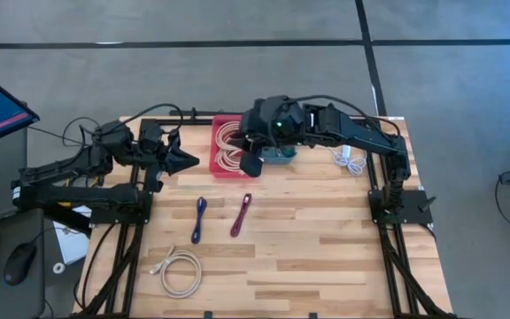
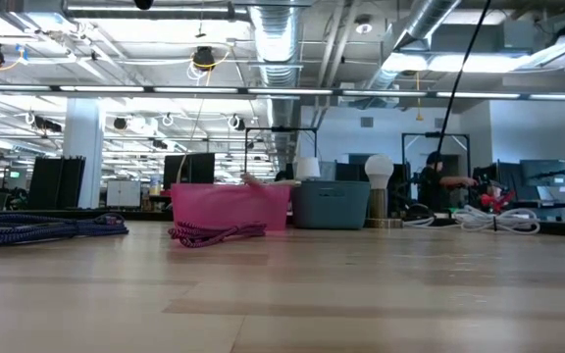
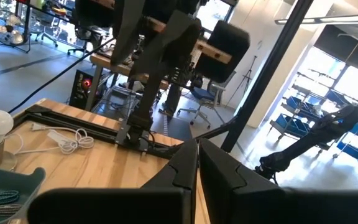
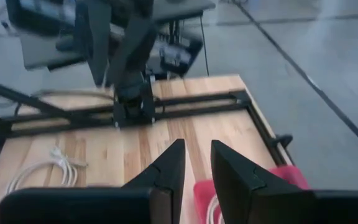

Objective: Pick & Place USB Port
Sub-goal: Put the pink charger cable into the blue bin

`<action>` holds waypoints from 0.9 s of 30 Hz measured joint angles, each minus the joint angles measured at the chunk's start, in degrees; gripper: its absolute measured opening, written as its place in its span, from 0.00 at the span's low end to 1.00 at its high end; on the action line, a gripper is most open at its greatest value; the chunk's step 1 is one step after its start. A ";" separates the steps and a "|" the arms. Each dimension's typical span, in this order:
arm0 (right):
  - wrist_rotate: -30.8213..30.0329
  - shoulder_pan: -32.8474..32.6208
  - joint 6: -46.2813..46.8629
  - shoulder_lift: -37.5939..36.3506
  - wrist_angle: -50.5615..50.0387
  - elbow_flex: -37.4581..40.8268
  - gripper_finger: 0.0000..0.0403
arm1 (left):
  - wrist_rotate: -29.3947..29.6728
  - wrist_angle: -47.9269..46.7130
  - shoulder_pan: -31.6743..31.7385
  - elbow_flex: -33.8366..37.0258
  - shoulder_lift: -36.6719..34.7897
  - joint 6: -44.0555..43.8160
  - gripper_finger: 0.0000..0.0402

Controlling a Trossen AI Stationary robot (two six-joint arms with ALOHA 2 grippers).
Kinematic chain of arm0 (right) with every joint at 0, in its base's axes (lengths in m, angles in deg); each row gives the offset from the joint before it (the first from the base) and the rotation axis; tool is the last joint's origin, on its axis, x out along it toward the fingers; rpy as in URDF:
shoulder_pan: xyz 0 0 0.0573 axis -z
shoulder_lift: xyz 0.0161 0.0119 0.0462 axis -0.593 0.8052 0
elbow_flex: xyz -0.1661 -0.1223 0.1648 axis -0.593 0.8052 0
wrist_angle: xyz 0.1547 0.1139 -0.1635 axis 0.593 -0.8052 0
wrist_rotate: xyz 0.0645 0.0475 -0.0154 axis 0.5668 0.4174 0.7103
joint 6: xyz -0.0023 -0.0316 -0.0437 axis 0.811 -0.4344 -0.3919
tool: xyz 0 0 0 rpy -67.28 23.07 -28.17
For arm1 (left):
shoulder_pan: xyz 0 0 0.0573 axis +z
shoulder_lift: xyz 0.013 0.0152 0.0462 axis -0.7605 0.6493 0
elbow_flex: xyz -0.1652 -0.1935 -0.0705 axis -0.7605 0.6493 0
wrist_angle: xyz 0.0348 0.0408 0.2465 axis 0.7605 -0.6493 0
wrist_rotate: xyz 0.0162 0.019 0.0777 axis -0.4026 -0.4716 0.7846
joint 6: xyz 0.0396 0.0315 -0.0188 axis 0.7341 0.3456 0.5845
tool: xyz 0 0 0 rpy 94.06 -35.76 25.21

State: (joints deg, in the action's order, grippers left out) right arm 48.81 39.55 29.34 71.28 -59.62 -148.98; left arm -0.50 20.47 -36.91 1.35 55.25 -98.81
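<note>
A pink bin point(image 1: 228, 146) holding pale coiled cables sits at the table's far middle, with a teal bin point(image 1: 280, 156) beside it. A blue cable point(image 1: 199, 219) and a maroon cable point(image 1: 241, 214) lie flat mid-table, a white coiled cable point(image 1: 180, 270) lies near the near-left edge, and another white cable point(image 1: 351, 159) lies far right. My right gripper point(image 1: 253, 164) hovers over the near edge of the bins, its fingers point(image 4: 174, 163) a little apart with nothing between them. My left gripper point(image 1: 184, 159) waits left of the pink bin, shut point(image 3: 197, 168) and empty.
The low view shows the blue cable point(image 2: 52, 227) and maroon cable point(image 2: 214, 233) in front of the pink bin point(image 2: 229, 206) and teal bin point(image 2: 332, 204). A light bulb point(image 2: 378, 176) stands by the teal bin. Bare wood lies toward the near right.
</note>
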 joint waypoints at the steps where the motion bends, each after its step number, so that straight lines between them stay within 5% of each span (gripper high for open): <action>1: 0.00 0.05 0.00 0.00 0.91 0.00 0.17 | 0.00 0.00 0.00 0.00 0.00 0.02 0.04; 9: -0.21 0.07 5.60 -0.57 -6.93 0.02 0.16 | 0.00 0.01 0.00 0.02 0.04 1.19 0.04; 13: -0.91 -1.94 2.84 -2.27 -14.98 0.01 0.12 | 0.00 0.01 0.01 0.04 0.04 1.56 0.04; 22: -5.90 -6.28 -0.63 -7.29 -15.99 0.13 0.01 | 0.26 0.01 0.02 0.04 0.04 4.29 0.04; 27: -7.60 -6.60 -0.57 -12.88 -6.80 13.06 0.01 | 0.24 0.01 0.02 0.04 0.04 4.28 0.04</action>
State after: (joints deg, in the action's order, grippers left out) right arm 41.21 32.95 28.77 58.41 -66.42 -135.92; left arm -0.26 20.48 -36.89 1.39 55.29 -94.52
